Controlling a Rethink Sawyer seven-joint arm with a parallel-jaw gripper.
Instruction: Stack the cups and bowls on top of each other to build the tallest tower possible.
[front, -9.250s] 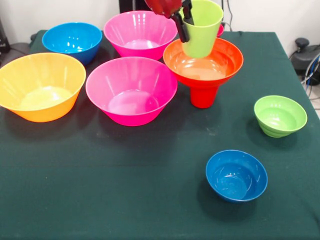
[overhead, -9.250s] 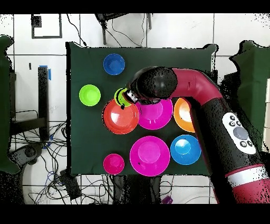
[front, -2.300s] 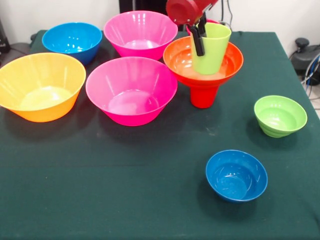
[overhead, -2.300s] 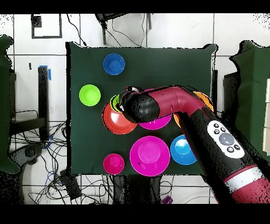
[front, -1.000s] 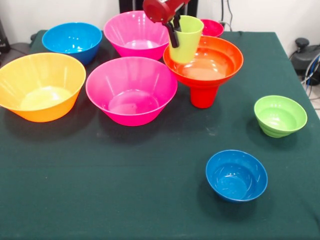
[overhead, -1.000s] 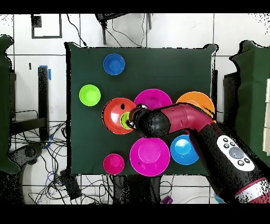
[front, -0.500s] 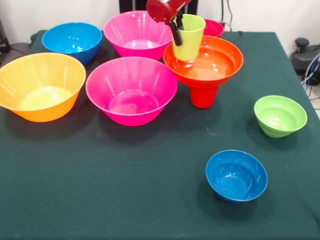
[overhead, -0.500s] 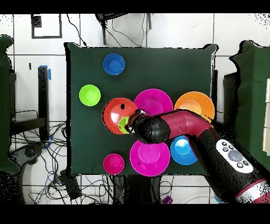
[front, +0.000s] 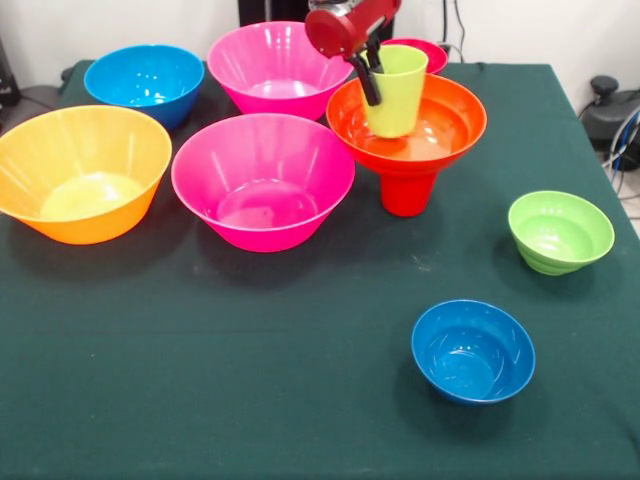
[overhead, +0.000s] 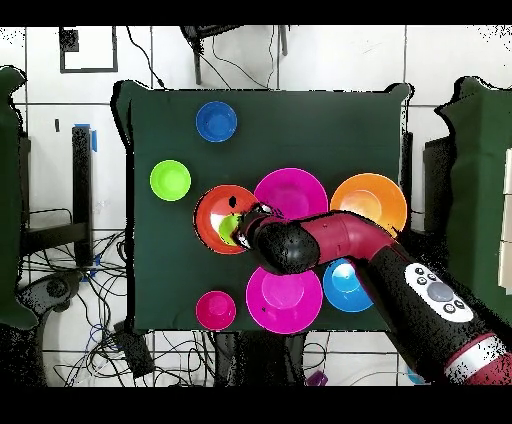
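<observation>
My gripper (front: 368, 68) is shut on the rim of the lime-green cup (front: 395, 92), one finger inside and one outside. The cup hangs upright, slightly tilted, inside the wide red-orange bowl (front: 450, 120), left of its middle. I cannot tell whether it touches the bowl's floor. That bowl sits on the red cup (front: 407, 192). In the overhead view the gripper (overhead: 243, 226) and the green cup (overhead: 228, 229) are over the red-orange bowl (overhead: 212, 212). A small green bowl (front: 560, 231) and a small blue bowl (front: 472, 350) stand apart on the cloth.
Two big pink bowls (front: 262, 180) (front: 278, 68), a yellow-orange bowl (front: 80, 170) and a mid-sized blue bowl (front: 145, 82) crowd the left of the stack. A small red bowl (front: 428, 52) sits behind it. The arm (overhead: 340, 240) partly covers the blue bowl (overhead: 345, 288).
The gripper carried the green cup from the bowl's right side to its left side. It has now moved back right and lower into the bowl.
</observation>
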